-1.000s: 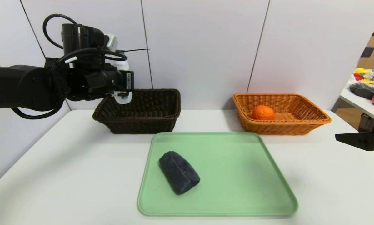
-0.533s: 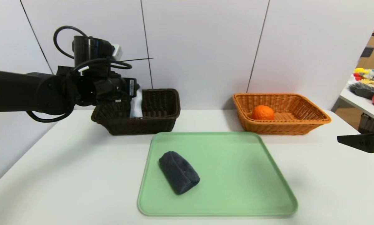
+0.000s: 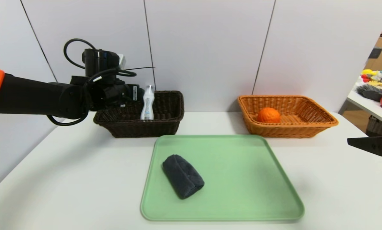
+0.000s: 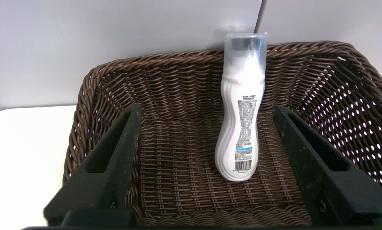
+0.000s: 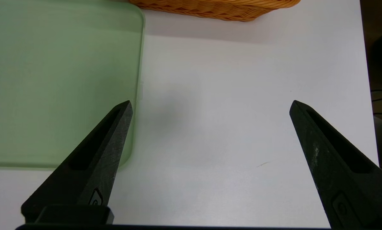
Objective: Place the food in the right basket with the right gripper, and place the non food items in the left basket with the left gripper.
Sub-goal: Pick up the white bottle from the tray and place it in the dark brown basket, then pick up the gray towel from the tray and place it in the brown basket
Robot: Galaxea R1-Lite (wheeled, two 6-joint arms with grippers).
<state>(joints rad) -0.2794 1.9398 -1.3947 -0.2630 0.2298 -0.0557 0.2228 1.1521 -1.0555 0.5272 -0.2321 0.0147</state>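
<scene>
Bottle in dark basket, left gripper wide above

One left gripper, fingers wide apart, over the dark basket. One dark brown basket, at the desk's far edge, toward its left corner. In it, one white bottle, clear-capped, leaning on the far wall. One green tray, between the desk's left and right edges; cloths, one, rolled, dark, by the tray's left edge. One orange-tan basket, toward the far right corner; oranges, one, inside. One right gripper, parked wide near the desk's right edge.
</scene>
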